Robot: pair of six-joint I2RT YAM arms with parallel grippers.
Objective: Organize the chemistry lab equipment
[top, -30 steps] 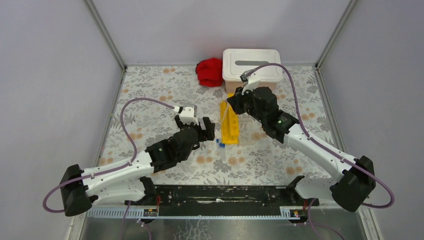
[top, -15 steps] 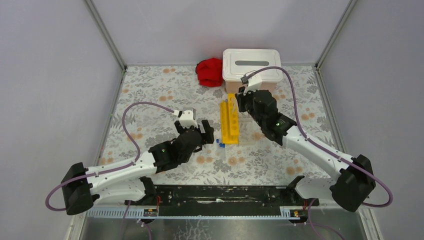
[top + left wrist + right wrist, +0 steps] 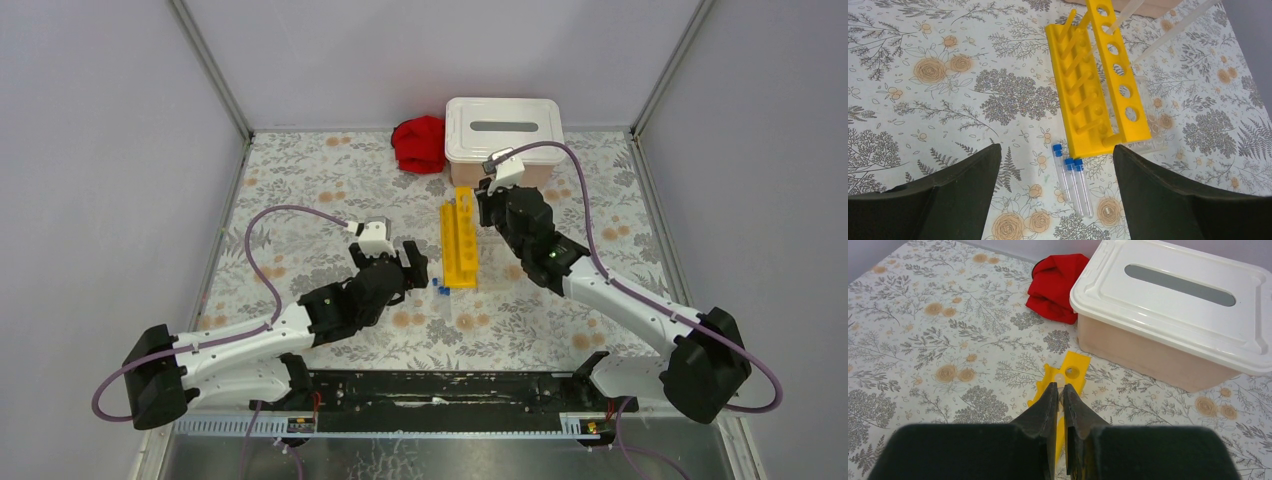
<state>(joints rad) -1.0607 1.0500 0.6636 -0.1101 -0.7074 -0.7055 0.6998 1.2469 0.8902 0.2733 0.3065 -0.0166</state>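
Left gripper point(image 3: 1055, 148), jaws wide, has backed slightly off the 3 tubes point(image 3: 1075, 185) at near end of yellow rack point(image 3: 1135, 130); right gripper point(image 3: 1061, 389), pinched narrow, moved to its far end by bin point(image 3: 1148, 347), so loading tubes is prob. next.

Most of the yellow rack point(image 3: 1071, 371) behind the right jaws (far end cropped, left wrist)
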